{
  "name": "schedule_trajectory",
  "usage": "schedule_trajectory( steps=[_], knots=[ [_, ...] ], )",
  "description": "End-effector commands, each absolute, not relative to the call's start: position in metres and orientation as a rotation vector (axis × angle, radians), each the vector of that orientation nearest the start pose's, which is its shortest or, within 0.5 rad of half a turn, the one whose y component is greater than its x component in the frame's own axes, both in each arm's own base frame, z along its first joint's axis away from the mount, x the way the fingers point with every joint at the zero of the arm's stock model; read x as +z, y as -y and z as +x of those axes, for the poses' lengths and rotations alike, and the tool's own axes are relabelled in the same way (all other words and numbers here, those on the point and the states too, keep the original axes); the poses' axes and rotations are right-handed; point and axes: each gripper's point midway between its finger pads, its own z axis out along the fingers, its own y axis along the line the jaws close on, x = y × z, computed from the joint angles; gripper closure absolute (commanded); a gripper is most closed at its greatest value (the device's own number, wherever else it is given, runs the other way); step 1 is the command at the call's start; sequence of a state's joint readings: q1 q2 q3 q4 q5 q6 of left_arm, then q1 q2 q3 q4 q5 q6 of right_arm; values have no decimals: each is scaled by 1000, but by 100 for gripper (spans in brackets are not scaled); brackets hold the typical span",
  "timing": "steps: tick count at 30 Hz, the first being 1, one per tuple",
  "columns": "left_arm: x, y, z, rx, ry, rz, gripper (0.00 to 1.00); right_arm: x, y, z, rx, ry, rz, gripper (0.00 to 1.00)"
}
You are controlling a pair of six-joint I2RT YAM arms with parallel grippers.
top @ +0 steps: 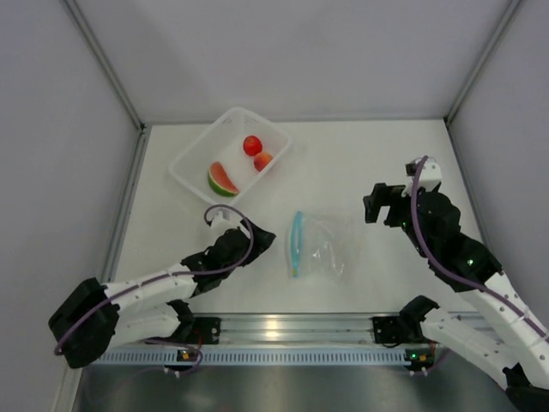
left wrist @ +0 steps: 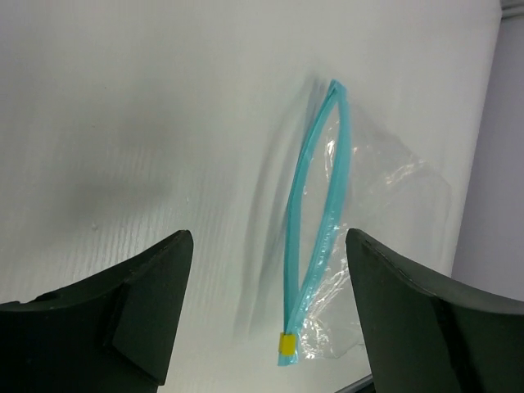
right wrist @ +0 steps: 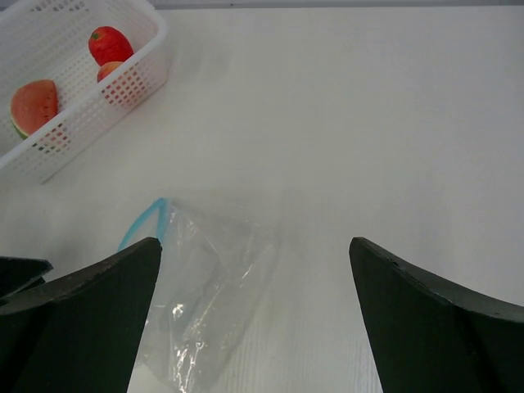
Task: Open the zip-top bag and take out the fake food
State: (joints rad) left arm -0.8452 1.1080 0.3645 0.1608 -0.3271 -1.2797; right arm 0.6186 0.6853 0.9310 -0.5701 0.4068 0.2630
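Note:
The zip-top bag (top: 319, 247) lies flat and looks empty in the middle of the table, between both grippers. Its light blue zip strip (left wrist: 321, 214) is parted, with a yellow slider (left wrist: 287, 345) at one end. The bag also shows in the right wrist view (right wrist: 214, 282). The watermelon wedge (top: 222, 180), red tomato ball (top: 252, 145) and orange-peach fruit (top: 263, 160) lie in the white mesh basket (top: 201, 138). My left gripper (top: 262, 238) is open and empty, left of the strip (left wrist: 268, 246). My right gripper (top: 376, 202) is open and empty, right of the bag (right wrist: 255, 243).
The basket (right wrist: 151, 51) stands at the back left, with the watermelon (right wrist: 34, 105) and orange-peach fruit showing through its mesh. Grey walls close in the table on three sides. A metal rail (top: 283, 327) runs along the near edge.

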Motion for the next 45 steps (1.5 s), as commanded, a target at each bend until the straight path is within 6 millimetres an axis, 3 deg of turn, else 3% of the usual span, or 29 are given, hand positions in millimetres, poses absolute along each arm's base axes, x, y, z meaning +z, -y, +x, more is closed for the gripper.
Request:
schedule_trajectory(
  steps=[1, 3, 4, 6, 7, 8, 12, 25, 30, 35, 45],
  knots=[
    [96, 198, 228, -656, -2143, -576, 18, 291, -82, 235, 179, -1855, -5, 0],
    [106, 193, 227, -632, -2136, -531, 5, 289, -77, 233, 158, -1860, 14, 1],
    [121, 191, 229, -618, -2117, -491, 2, 288, -75, 232, 152, -1863, 19, 1],
    [122, 181, 223, -544, -2155, -441, 2, 285, -70, 226, 144, -1874, 22, 1],
    [138, 182, 225, -544, -2136, -399, 2, 285, -68, 223, 144, -1872, 25, 1],
    [135, 173, 221, -481, -2166, -384, 2, 282, -66, 220, 141, -1886, 24, 1],
    [160, 164, 220, -455, -2131, -329, 2, 281, -57, 213, 112, -1880, 16, 1],
    [267, 97, 205, -326, -1877, -161, 2, 286, -20, 188, -6, -1884, 55, 1],
    [279, 65, 208, -98, -1836, -103, 2, 288, -15, 182, -3, -1875, 64, 1],
    [280, 71, 215, -82, -1851, -102, 2, 290, -9, 183, -37, -1863, 74, 1],
    [282, 45, 226, -54, -1834, -228, 2, 288, -6, 188, -65, -1826, 99, 1]
  ],
)
